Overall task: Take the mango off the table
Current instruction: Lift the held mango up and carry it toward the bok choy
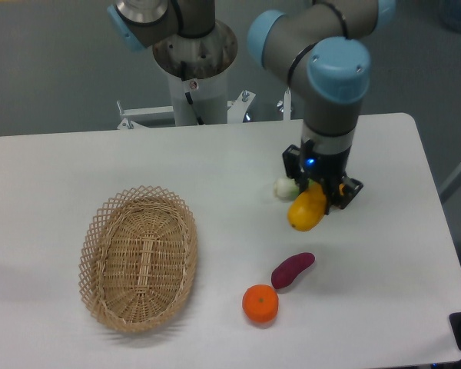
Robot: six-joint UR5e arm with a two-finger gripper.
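White table (77,165), grey floor behind. Gripper (320,194) clenched on mango (306,211), which hangs from its fingers, lifted off the table, above and right of purple sweet potato (292,270). Orange (260,303) below-left of potato; wicker basket (138,257) far left.

A robotics lab: pedestal-mounted arm (323,46) at a white table (61,169).

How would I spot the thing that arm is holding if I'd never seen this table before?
Start at the big grey and blue arm over the right half of the white table and follow it down to the black gripper. Clamped in its fingers and hanging off the table is the mango, a smooth yellow-orange oval. The orange below is round, and the sweet potato is purple.
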